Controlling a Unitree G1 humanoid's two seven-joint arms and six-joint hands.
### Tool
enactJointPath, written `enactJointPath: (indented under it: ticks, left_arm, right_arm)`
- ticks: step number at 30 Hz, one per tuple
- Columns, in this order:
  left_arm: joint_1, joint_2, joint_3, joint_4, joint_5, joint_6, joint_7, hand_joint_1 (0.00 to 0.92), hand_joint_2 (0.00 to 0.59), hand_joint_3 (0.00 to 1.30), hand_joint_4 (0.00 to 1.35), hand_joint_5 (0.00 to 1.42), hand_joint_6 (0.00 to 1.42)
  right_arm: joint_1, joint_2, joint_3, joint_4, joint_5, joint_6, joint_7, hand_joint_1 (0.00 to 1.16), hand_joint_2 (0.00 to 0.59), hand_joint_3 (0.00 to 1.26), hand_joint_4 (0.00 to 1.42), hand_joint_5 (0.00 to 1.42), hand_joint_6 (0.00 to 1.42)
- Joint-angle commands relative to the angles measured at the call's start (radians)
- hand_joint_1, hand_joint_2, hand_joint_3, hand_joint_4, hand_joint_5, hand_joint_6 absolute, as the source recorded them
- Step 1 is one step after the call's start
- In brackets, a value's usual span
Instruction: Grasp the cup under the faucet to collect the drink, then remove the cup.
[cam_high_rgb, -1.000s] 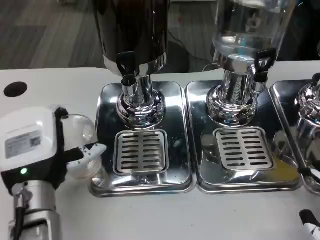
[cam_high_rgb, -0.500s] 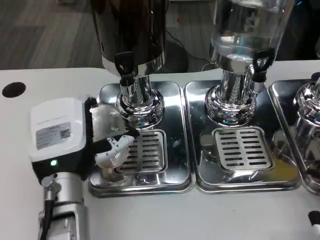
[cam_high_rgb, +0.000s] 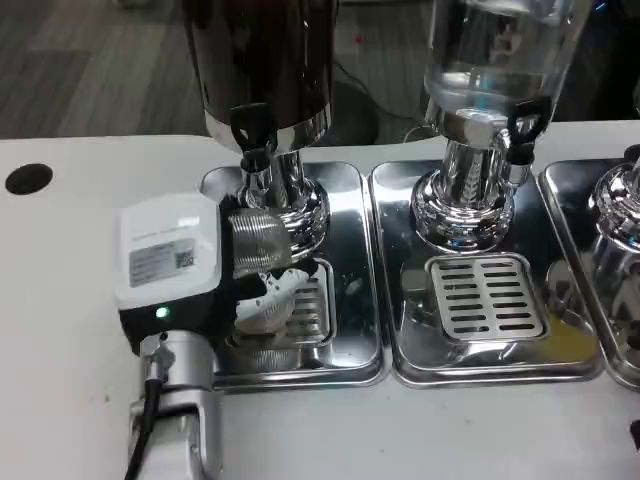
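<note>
We see the left hand (cam_high_rgb: 195, 265) over the left drip tray (cam_high_rgb: 350, 330), its white back up with a label and a green light, silver forearm running down to the bottom edge. Its fingers (cam_high_rgb: 270, 300) curl around a clear cup (cam_high_rgb: 258, 238), so the hand grips the cup; the cup's ribbed rim faces up and sits just below the black faucet (cam_high_rgb: 250, 130) of the dark dispenser (cam_high_rgb: 265, 60), in front of its chrome base. The cup hangs above the slotted grate (cam_high_rgb: 310, 305) of that tray, partly hidden by the hand; we cannot tell whether any drink is in it. To the right, a clear dispenser (cam_high_rgb: 490, 50) with its own black tap stands on a second tray (cam_high_rgb: 480, 355) with a grate. A third chrome base shows at the right edge. A black round hole (cam_high_rgb: 27, 178) sits in the white table (cam_high_rgb: 60, 380) at far left.
</note>
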Motion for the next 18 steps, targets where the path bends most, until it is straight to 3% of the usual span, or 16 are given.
enactJointPath:
  ticks: [1, 15, 18]
  left_arm:
    - [-0.045, -0.01, -0.014, 0.031, -0.009, 0.006, 0.044, 0.335, 0.16, 0.5, 0.57, 0.8, 0.91]
    - [-0.097, -0.016, -0.036, 0.107, -0.047, 0.017, 0.077, 0.335, 0.156, 0.46, 0.52, 0.78, 0.89]
    - [-0.106, -0.018, -0.04, 0.121, -0.056, 0.02, 0.076, 0.277, 0.129, 0.4, 0.45, 0.72, 0.86]
  right_arm:
    - [-0.004, -0.012, -0.008, 0.019, 0.012, -0.019, 0.013, 0.41, 0.404, 0.15, 0.03, 0.01, 0.0]
    - [-0.032, -0.011, -0.004, 0.057, 0.017, -0.021, 0.026, 0.41, 0.404, 0.15, 0.03, 0.01, 0.0]
    - [-0.037, -0.012, -0.004, 0.064, 0.02, -0.02, 0.03, 0.41, 0.404, 0.15, 0.03, 0.01, 0.0]
